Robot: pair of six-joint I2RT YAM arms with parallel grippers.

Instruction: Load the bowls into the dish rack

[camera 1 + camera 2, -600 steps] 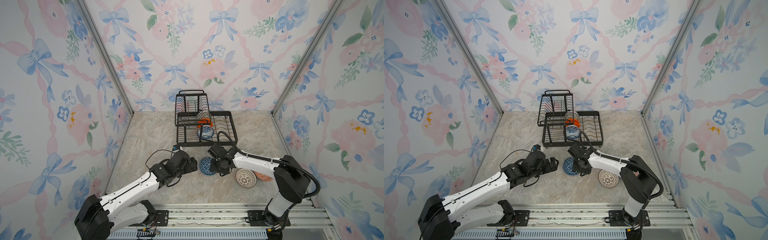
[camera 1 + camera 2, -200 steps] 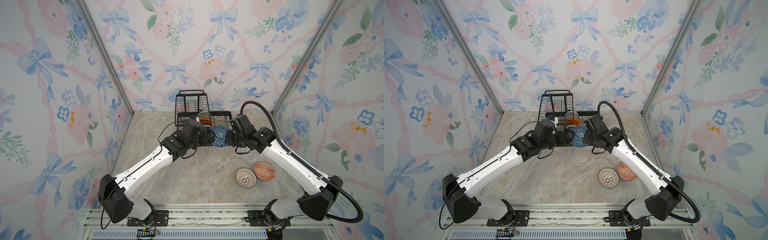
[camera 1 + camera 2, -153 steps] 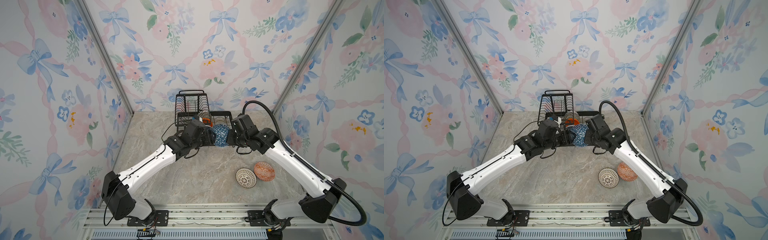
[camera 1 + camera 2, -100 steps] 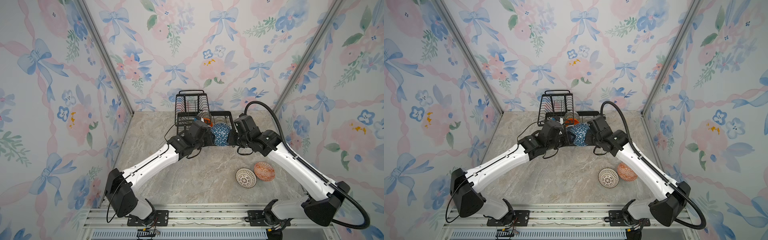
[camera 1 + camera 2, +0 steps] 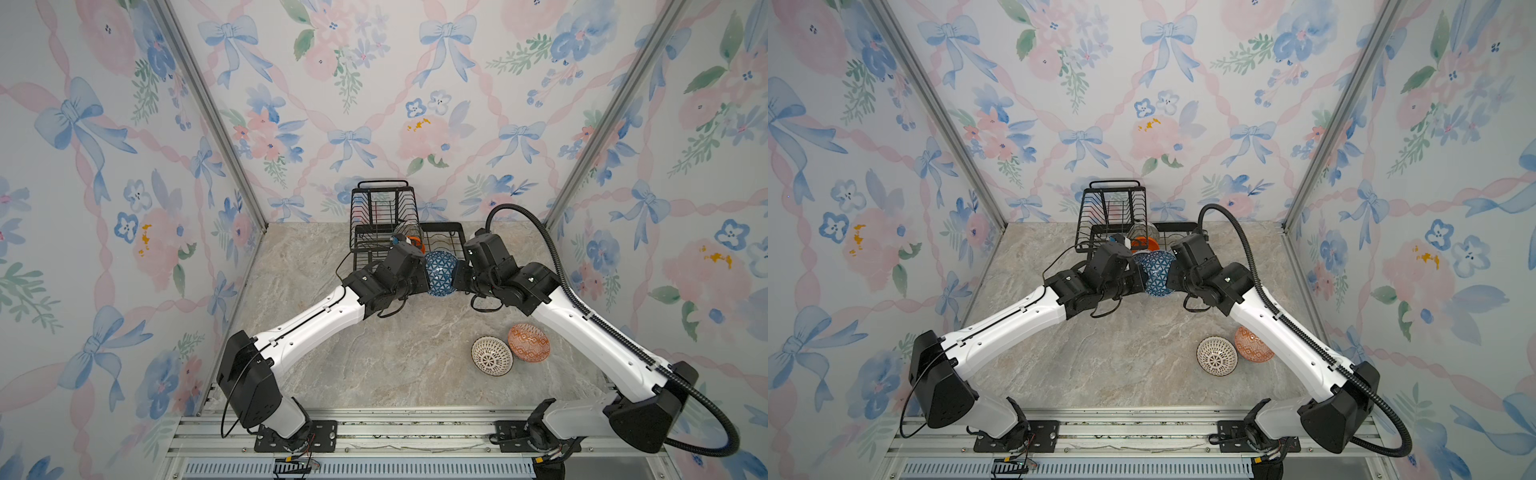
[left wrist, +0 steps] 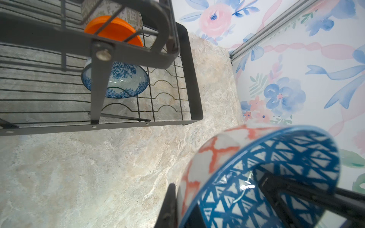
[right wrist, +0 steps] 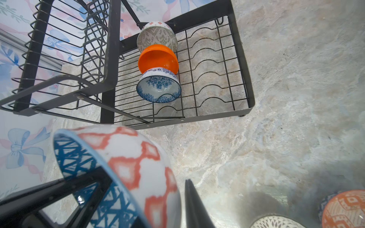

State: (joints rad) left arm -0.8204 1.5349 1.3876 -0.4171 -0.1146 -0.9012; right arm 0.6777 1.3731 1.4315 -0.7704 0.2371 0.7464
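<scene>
Bowl with blue triangles point(image 5: 439, 272) hangs on its side above the table point(image 5: 374, 374), at 6 o'clock of the dish rack point(image 5: 382, 208). Left gripper point(image 5: 424, 277) is clamped on its rim from 9 o'clock. Right gripper point(image 5: 455, 277) straddles the rim from 3 o'clock, jaws slightly apart, with the outer finger point(image 7: 194, 205) just off the wall. In the rack's lower tray stand a green bowl point(image 7: 156, 35), an orange bowl point(image 7: 158, 57) and a flowered bowl point(image 7: 158, 86). At 4 o'clock on the table sit a lattice bowl point(image 5: 491, 356) and a red-patterned bowl point(image 5: 528, 343), side by side.

Bright, even, diffuse light; soft shadows on the marble tabletop point(image 5: 395, 374). Wrist views bow the dish rack point(image 6: 194, 79) near their edges. The triangle-patterned bowl point(image 6: 256, 173) in the left gripper point(image 6: 217, 183) is blurred, its glaze glinting.
</scene>
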